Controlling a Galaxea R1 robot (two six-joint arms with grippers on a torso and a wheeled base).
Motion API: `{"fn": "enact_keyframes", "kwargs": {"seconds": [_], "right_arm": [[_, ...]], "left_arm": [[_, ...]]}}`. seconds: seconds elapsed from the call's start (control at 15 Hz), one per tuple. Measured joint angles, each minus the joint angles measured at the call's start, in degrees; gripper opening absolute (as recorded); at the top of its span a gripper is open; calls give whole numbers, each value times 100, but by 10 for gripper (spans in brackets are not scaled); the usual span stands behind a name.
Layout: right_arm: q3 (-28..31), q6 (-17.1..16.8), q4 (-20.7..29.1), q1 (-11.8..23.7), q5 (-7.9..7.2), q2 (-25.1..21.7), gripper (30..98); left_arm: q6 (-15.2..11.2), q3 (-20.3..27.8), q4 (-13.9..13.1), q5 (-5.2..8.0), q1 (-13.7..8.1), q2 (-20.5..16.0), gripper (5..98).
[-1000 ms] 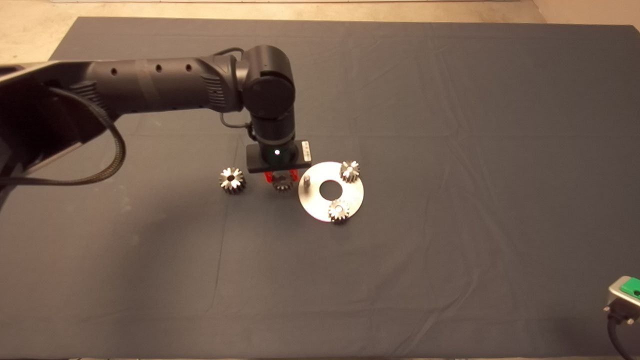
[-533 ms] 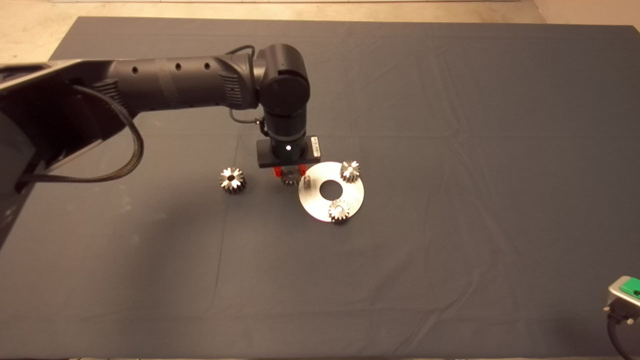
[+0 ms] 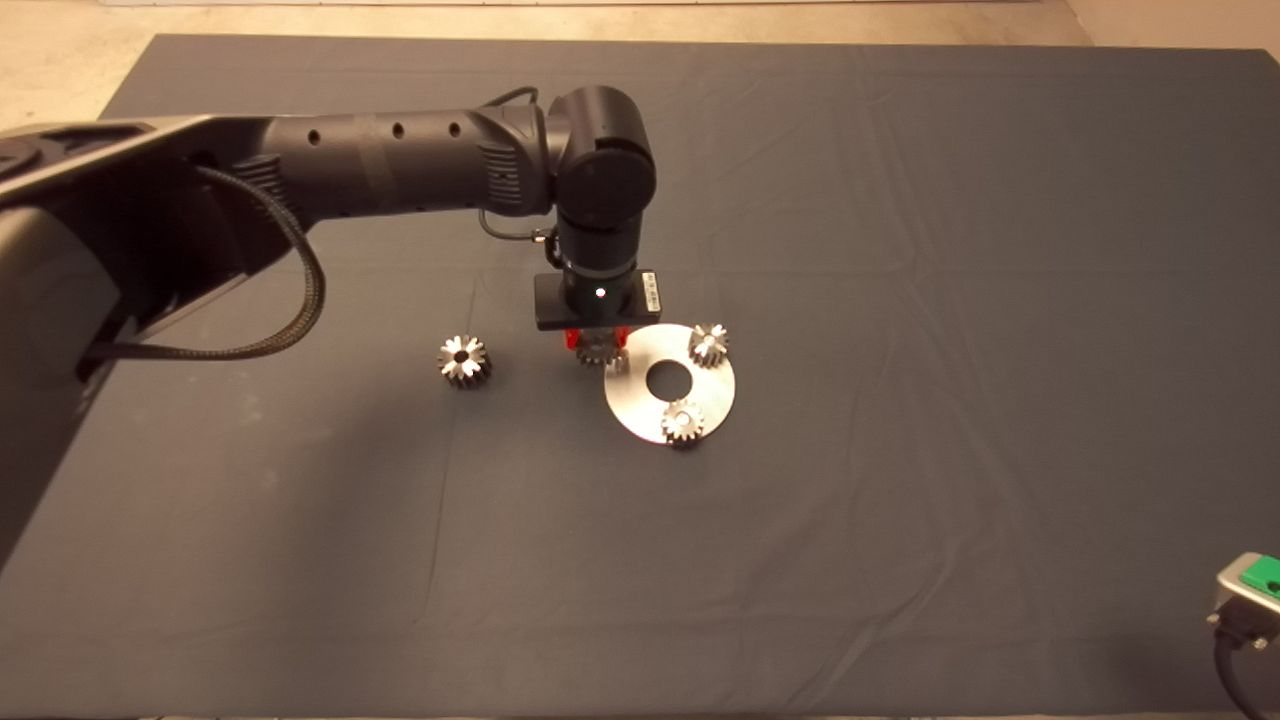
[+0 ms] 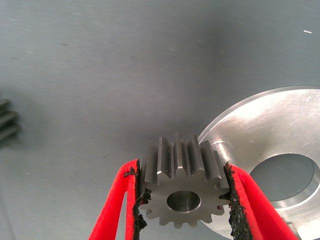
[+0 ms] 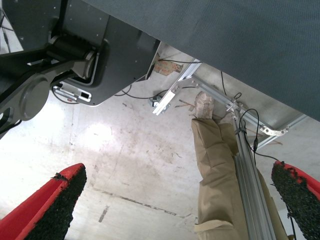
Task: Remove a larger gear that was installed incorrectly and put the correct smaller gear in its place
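Dark mat carries a round steel plate with two gears already seated. At its left rim, the left gripper clenches the smaller gear just left of the plate's free peg. Farther left lies the larger gear, alone. Near right, the right gripper waits, fingers spread.

Left arm's stretched in from the left with the wrist pointing straight down, left tool clamped on something between its red fingers. Right tool just sits parked at the lower right, fingers spread wide.
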Motion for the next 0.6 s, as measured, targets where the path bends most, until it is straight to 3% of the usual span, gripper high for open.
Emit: {"fn": "enact_keyframes", "kwargs": {"seconds": [0.6], "right_arm": [[0, 18, 0, -2, 2, 49, 977]], "left_arm": [[25, -33, -6, -40, -1, 4, 326]]}}
